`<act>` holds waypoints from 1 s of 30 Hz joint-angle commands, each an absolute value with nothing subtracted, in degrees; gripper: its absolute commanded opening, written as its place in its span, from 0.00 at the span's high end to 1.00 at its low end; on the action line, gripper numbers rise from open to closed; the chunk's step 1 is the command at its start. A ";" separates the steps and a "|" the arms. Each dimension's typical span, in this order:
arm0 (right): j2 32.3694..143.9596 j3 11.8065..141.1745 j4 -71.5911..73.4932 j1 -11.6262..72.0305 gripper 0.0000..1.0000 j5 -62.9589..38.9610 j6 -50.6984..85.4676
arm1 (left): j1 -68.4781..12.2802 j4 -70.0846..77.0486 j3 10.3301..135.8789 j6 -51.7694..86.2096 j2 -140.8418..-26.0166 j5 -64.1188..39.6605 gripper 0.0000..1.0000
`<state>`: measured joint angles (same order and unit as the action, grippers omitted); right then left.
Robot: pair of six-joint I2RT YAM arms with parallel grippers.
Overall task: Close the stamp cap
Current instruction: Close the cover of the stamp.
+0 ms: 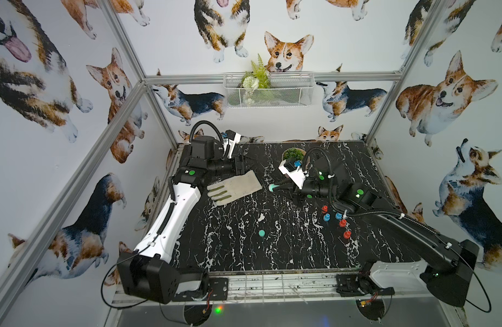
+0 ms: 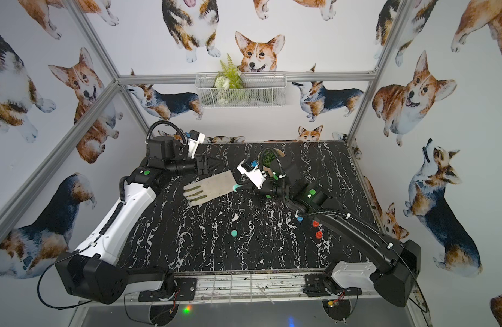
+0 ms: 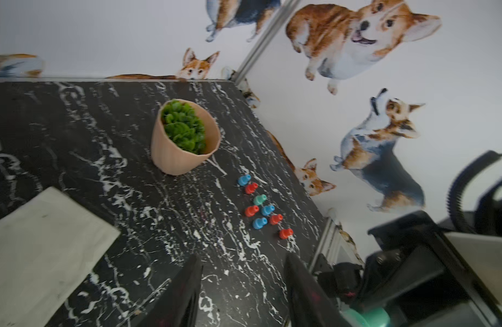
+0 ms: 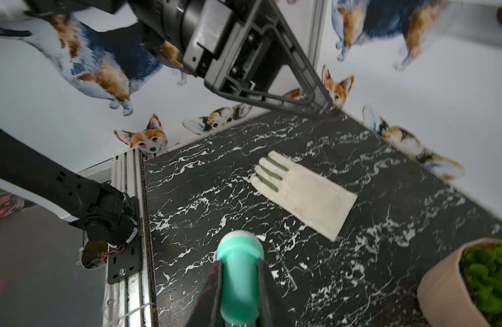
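The right gripper (image 4: pixel 240 263) is clamped on a teal stamp (image 4: pixel 238 283), its two dark fingers pressing the stamp's barrel from either side. In both top views the stamp (image 1: pixel 272 187) (image 2: pixel 236 187) is held roughly level above the black marble table (image 1: pixel 230 240), wide end pointing toward the cuff of a pale work glove (image 1: pixel 234 186) that lies flat on the far-left part of the table. That wide end looks paler at its face; I cannot tell whether a cap sits on it. The left gripper (image 3: pixel 243 256) hangs over the far side of the table, just behind the glove, with its jaws apart and nothing between them; in a top view it (image 1: pixel 248 162) points toward the right arm, apart from the stamp. A small round teal piece (image 1: pixel 261 233), possibly a loose cap, lies alone near the middle of the table, closer to the front edge and well apart from both grippers. A potted plant (image 3: pixel 184 136) in a peach-coloured pot stands near the far edge, and a cluster of small stamps (image 3: pixel 261 209), red, blue and one teal, stands upright on the right side of the table, partly under the right arm.
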<state>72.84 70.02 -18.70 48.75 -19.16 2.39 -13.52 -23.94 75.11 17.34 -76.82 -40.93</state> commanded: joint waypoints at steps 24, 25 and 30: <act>105.88 81.25 -41.88 59.35 1.00 -12.58 28.95 | -9.05 -19.56 59.63 9.86 -71.26 -9.67 0.48; 107.18 81.76 -42.30 59.41 1.00 -12.38 29.42 | -9.02 -19.52 59.59 9.76 -71.06 -9.51 0.48; 112.75 85.45 -44.47 59.43 1.00 -12.14 28.24 | -8.98 -19.52 59.72 9.49 -70.94 -9.49 0.48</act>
